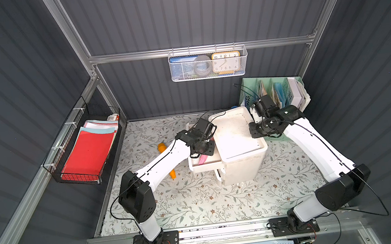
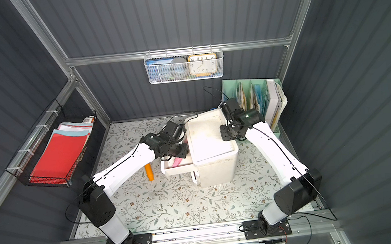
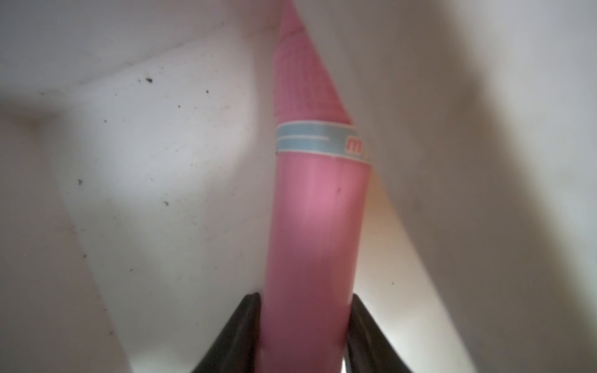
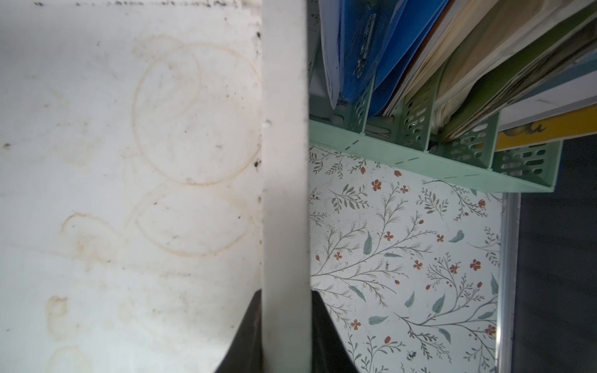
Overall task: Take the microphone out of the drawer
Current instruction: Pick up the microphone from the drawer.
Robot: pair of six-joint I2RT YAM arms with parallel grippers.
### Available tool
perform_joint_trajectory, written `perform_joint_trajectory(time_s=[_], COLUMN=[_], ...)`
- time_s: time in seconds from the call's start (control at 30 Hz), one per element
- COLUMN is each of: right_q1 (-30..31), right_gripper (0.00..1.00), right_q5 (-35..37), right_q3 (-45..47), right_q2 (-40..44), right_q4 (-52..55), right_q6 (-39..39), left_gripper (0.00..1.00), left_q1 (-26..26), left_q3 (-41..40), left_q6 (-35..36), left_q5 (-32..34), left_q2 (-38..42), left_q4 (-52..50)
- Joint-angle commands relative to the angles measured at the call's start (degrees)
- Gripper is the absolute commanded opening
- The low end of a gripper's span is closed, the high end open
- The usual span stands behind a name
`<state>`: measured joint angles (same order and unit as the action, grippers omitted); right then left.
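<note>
Pink cylindrical microphone (image 3: pixel 315 226) | left claw (image 3: pixel 305 295) clamps it | right claw (image 4: pixel 286 292) pinches cabinet rim (image 4: pixel 284 161)

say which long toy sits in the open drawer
The pink plastic microphone, held by the left gripper in the white drawer unit; the orange toy lies on the floral tabletop.

Pink microphone (image 3: pixel 310 226), light-blue band with white stripes and a pink letter. White drawer (image 3: pixel 145 161), dark specks. White drawer unit (image 4: pixel 129 161), brownish ring stains. White table cover (image 1: pixel 197 200), grey-green leafy vines, small red-brown flowers. Mint-green file organizer (image 4: pixel 420 163), blue folder (image 4: pixel 387 38). Black wire basket (image 1: pixel 78 180), red paper (image 1: pixel 87 155). Orange-framed clock (image 1: pixel 226 62), white face. Dark grey walls (image 1: pixel 179 19), striped.
</note>
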<state>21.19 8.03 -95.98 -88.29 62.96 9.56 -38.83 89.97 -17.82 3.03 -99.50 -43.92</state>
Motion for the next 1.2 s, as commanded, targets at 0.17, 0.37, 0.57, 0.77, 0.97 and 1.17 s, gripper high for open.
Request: perform_joint_trajectory(time_s=[0.17, 0.37, 0.57, 0.77, 0.97, 1.17], right_q1=[-0.06, -0.04, -0.09, -0.05, -0.07, -0.04], right_gripper=[0.05, 0.05, 0.05, 0.05, 0.05, 0.05], right_q5=[-0.39, -0.22, -0.30, -0.27, -0.27, -0.12], right_q3=[1.86, 1.73, 1.53, 1.24, 1.15, 1.25], right_q2=[-1.30, -1.20, -1.27, -1.41, -1.52, -1.43], right_q4=[1.25, 1.23, 1.16, 1.32, 1.34, 1.34], right_q6=[0.04, 0.02, -0.03, -0.14, -0.11, -0.16], left_gripper=[0.32, 0.28, 0.27, 0.27, 0.27, 0.26], left_q1=[-0.47, -0.50, -0.50, -0.50, -0.48, -0.53], left_q3=[2.25, 5.73, 8.86, 11.46, 14.48, 16.92], left_q6=[1.42, 3.04, 4.00, 4.72, 5.13, 4.12], left_q5=[1.90, 3.80, 7.60, 10.14, 12.71, 13.67], left_q2=[-0.93, -0.51, -0.61, -1.50, -2.57, -3.07], left_q4=[-2.55, -5.78, -9.68, -13.02, -16.13, -17.49])
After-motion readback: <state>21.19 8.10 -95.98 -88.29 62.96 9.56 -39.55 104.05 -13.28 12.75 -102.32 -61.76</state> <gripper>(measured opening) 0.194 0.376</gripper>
